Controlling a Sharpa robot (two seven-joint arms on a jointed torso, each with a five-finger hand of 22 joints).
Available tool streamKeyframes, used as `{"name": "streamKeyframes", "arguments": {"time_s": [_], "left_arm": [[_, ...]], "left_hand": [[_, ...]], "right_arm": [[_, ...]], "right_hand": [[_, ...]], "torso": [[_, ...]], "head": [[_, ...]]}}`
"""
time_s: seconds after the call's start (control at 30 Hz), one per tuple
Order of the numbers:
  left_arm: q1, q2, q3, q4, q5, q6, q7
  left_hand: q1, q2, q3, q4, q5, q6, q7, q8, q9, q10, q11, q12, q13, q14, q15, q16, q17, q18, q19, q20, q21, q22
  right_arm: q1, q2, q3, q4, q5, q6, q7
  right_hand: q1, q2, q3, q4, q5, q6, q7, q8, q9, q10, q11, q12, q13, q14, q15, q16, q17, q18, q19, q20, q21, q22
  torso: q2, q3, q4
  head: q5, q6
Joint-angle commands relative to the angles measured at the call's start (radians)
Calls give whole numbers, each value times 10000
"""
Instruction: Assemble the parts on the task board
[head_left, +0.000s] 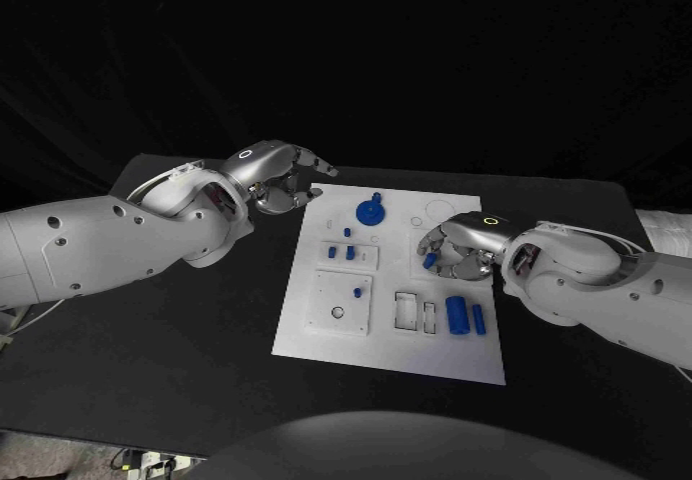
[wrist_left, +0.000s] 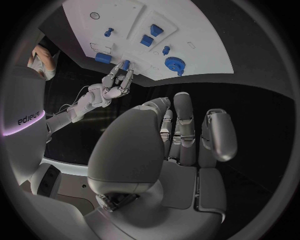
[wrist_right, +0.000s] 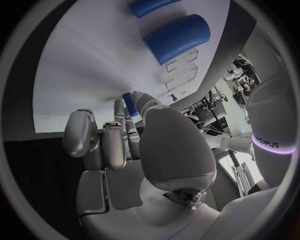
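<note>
The white task board (head_left: 325, 335) lies in the middle of the black table. My right hand (head_left: 462, 245) hovers over its right half and pinches a small blue peg (head_left: 430, 259) between thumb and finger; the right wrist view shows that peg (wrist_right: 130, 104) at the fingertips (wrist_right: 119, 107), just above the board (wrist_right: 81, 75). My left hand (head_left: 281, 178) hangs off the board's far left corner, fingers curled in with nothing in them (wrist_left: 181, 125). On the board are a blue gear (head_left: 371, 212), two blue cylinders (head_left: 457, 314) and several small blue pieces (head_left: 351, 253).
Rectangular recesses (head_left: 408, 310) lie beside the cylinders, and a square plate with a round hole (head_left: 342, 303) is on the board's near left. A pale object (head_left: 663, 230) lies at the table's right edge. Bare black table (head_left: 173, 340) surrounds the board.
</note>
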Motion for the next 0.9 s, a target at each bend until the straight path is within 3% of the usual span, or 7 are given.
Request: {"name": "streamKeyframes", "arguments": {"time_s": [0.03,0.17,0.33,0.63,0.9], "left_arm": [[0,10,5,37,34,-8,63],[0,3,5,43,34,16,43],[-11,2,5,34,34,69,5],[-62,-2,5,25,34,150,-34],[-76,-14,4,7,34,182,-46]], "left_hand": [[102,27,66,-15,45,13,91,43,7,-9,12,62,12,-72,11,-1,10,59,-75,13,-1,1831],[104,26,68,-14,46,19,96,45,8,-6,13,66,12,-72,11,-1,10,59,-75,13,-1,1831],[122,12,93,0,54,120,176,78,22,7,5,102,9,-70,9,15,18,60,-76,11,-1,1832],[151,1,131,7,54,384,414,170,49,12,-65,166,3,-73,-26,41,32,61,-74,-10,7,1833],[157,3,137,6,55,405,432,176,50,11,-71,172,2,-81,-31,32,16,64,-79,-13,-5,1830]], "right_arm": [[-35,82,0,-77,-60,166,59],[-55,147,0,-132,-23,107,114],[-65,184,0,-170,15,91,139],[-68,154,0,-183,346,-187,247],[7,-78,4,66,558,-329,213]], "right_hand": [[101,64,75,-65,248,160,42,121,63,-26,-12,73,53,27,10,25,-51,-87,5,-11,-8,1547],[226,108,194,-221,733,435,57,341,261,25,-53,236,169,-25,-10,-24,-133,-71,-45,-26,-76,1527],[372,210,277,-481,1207,867,81,852,735,85,-125,462,326,-102,-51,-100,-256,-54,-110,-60,-141,1508],[414,347,320,-723,1151,1024,146,1360,1327,355,-262,735,464,-142,-96,-157,-342,-58,-130,-104,-108,1512],[396,343,318,-760,1092,1033,168,1453,1454,407,-278,771,477,-134,-91,-156,-343,-65,-117,-106,-74,1519]], "torso": [[3,1,0],[1,1,-3],[-5,-3,-5],[-10,1,-5],[-1,0,-5]], "head": [[12,0],[27,0],[22,0],[94,0],[201,0]]}}
